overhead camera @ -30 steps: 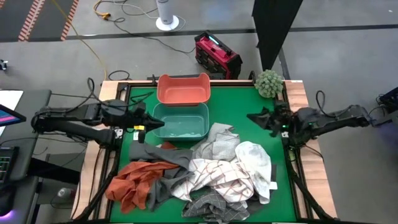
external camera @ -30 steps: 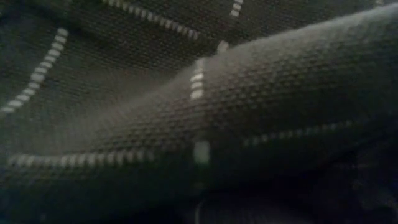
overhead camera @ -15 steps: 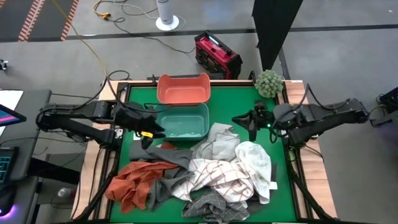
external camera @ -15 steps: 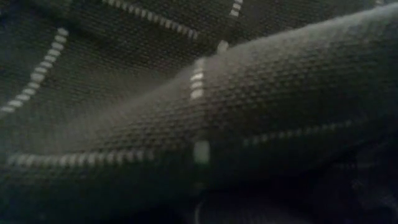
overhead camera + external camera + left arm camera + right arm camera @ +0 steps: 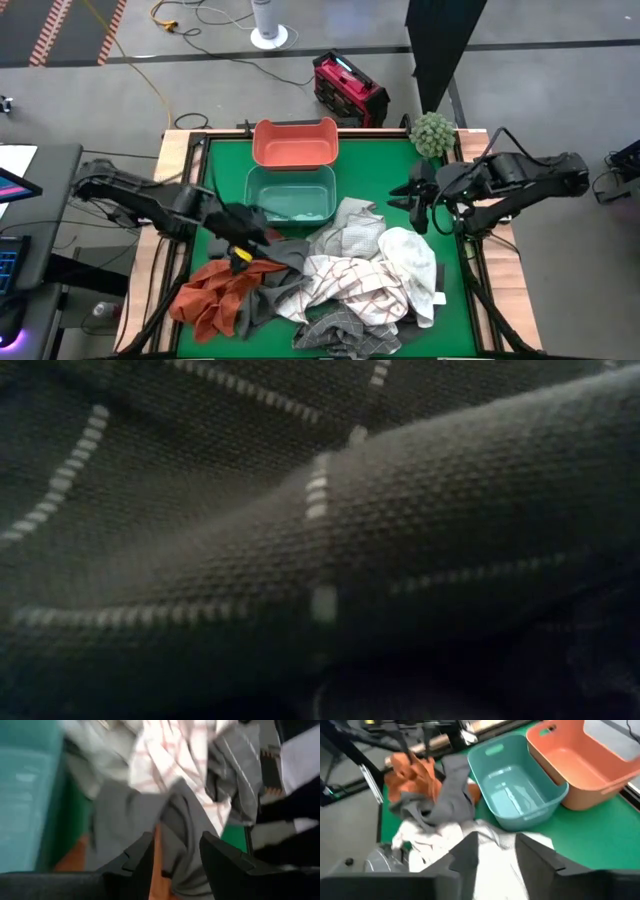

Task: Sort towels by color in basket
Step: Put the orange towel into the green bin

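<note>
Left hand [image 5: 243, 252] moved from teal tub [image 5: 291, 193] to towels [image 5: 345, 270]; no legible writing.

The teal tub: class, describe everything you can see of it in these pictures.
The teal tub is a rounded rectangular basin of smooth plastic with a handle slot in its end wall. It stands upright and empty on the green table, next to the orange tub. A light grey towel lies against its near corner.
</note>
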### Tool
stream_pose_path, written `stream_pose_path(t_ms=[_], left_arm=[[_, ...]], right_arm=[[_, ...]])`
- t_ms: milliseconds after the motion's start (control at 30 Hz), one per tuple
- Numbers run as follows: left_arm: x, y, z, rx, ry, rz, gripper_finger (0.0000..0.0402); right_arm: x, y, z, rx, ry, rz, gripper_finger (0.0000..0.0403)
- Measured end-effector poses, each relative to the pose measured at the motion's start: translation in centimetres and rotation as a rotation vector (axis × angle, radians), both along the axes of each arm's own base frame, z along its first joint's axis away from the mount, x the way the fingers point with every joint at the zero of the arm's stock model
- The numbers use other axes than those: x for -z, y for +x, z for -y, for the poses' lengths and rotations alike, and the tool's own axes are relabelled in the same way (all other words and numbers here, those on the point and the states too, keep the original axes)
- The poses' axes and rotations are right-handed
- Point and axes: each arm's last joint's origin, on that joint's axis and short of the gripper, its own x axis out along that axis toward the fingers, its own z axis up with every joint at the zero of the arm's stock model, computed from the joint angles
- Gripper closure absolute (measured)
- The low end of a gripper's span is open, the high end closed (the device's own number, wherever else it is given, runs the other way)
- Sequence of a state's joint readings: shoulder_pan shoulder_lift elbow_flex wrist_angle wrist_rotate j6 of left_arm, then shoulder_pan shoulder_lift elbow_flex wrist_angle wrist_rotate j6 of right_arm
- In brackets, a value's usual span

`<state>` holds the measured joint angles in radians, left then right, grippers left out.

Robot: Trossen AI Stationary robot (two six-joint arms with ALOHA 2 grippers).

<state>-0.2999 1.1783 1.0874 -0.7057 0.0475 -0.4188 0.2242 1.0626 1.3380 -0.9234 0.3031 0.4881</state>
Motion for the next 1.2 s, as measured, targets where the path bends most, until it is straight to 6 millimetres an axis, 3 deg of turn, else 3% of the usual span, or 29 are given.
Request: stream_pose_path(t_ms=[233,533,700,800,900,1033,1200], left_arm=[[3.6,1.6,3.7,0.024,0.083,-0.149,0.0251],[8.4,1.5,5.1,-0.028,0.273,-0.470,0.0251],[9.8,1.1,5.7,0.013,0.349,-0.574,0.0261],[9.7,0.8,6.0,0.050,0.346,-0.566,0.0306],[9.2,0.3,6.0,0.057,0.320,-0.582,0.0379],[7.7,-0.7,5.5,0.047,0.267,-0.574,0.0399],[3.7,-3.1,3.6,-0.053,0.118,-0.458,0.0401]], right_arm=[[0.8,-0.7,0.1,0.004,-0.030,-0.103,0.0159],[0.7,-0.7,0.1,0.008,-0.032,-0.100,0.0168],[0.5,-0.5,0.2,0.030,-0.040,-0.063,0.0179],[0.4,-0.4,0.2,0.037,-0.036,-0.056,0.0184],[0.4,-0.4,0.2,0.038,-0.035,-0.049,0.0188],[0.3,-0.3,0.2,0.053,-0.038,-0.028,0.0193],[0.0,-0.1,0.2,0.060,-0.032,0.009,0.0196]])
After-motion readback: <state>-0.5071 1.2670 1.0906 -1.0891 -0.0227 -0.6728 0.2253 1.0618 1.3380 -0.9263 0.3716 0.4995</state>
